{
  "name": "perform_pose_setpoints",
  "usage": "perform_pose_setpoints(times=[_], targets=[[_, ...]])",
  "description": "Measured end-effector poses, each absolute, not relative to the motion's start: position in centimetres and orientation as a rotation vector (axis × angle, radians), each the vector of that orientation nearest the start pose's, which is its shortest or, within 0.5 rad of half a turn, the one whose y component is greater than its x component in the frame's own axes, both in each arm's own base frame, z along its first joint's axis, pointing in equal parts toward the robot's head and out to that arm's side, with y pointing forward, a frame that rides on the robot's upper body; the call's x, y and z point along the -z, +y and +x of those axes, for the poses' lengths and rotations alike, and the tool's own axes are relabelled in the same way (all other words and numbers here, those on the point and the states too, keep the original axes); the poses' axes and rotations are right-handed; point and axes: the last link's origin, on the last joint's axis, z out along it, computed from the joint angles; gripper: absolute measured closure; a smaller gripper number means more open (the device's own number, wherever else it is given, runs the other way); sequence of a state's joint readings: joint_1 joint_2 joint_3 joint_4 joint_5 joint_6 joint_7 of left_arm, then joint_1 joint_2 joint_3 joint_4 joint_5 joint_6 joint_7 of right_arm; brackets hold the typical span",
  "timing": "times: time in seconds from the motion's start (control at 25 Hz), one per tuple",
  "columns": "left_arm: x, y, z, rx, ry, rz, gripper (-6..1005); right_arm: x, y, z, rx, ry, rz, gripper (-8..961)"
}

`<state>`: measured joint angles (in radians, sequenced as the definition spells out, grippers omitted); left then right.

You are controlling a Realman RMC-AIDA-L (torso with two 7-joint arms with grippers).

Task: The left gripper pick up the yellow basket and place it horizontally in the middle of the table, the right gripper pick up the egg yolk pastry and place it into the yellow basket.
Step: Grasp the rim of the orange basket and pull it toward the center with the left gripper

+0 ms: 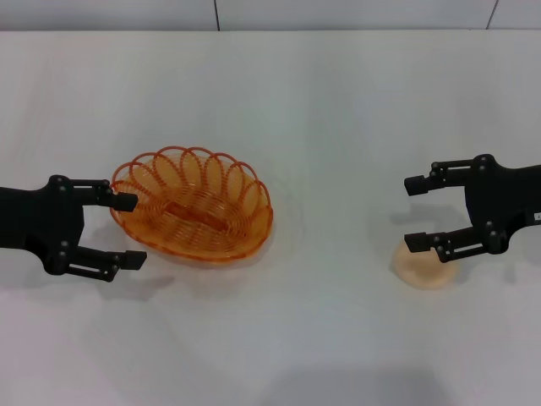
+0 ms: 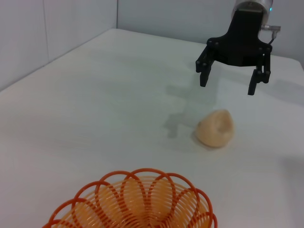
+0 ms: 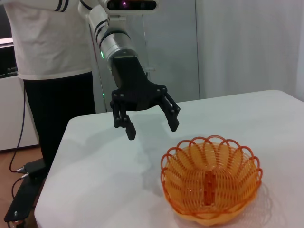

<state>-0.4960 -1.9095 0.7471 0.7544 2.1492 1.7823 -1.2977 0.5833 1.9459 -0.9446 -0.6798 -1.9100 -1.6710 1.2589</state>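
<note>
The yellow basket [image 1: 193,205] sits upright on the white table [image 1: 321,110], left of centre, and shows in the left wrist view [image 2: 137,202] and the right wrist view [image 3: 210,178]. My left gripper [image 1: 129,232] is open at the basket's left end, one finger at the rim, and it shows in the right wrist view [image 3: 151,124]. The egg yolk pastry [image 1: 427,264] lies on the table at the right and shows in the left wrist view [image 2: 216,128]. My right gripper [image 1: 412,213] is open above and just beside the pastry, empty; it shows in the left wrist view [image 2: 229,83].
A person in a white top [image 3: 47,42] stands beyond the table's left end, with cables on the floor [image 3: 23,171]. A pale wall [image 1: 254,13] runs behind the table's far edge.
</note>
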Motion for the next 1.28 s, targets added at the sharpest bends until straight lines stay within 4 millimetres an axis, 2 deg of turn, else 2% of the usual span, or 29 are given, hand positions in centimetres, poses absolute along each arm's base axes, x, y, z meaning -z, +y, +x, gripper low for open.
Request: perform_pose_setpoints(times=[1.08,1.2,1.28], targets=[[-6.1,31.3,-28.4,0.384,-0.328,-2.97,157,-1.9,33.9,23.7,-0.547,0.157,-2.973,170],[-6.1,31.4,-28.0,0.413,-0.382,-2.921,156,-1.9,33.8,23.9,-0.55,0.162,-2.97,171],[-6.3,31.7,-27.7,0.434,-0.485,-2.852,156,-2.0,33.8,24.0,-0.553,0.164,-2.963,171]])
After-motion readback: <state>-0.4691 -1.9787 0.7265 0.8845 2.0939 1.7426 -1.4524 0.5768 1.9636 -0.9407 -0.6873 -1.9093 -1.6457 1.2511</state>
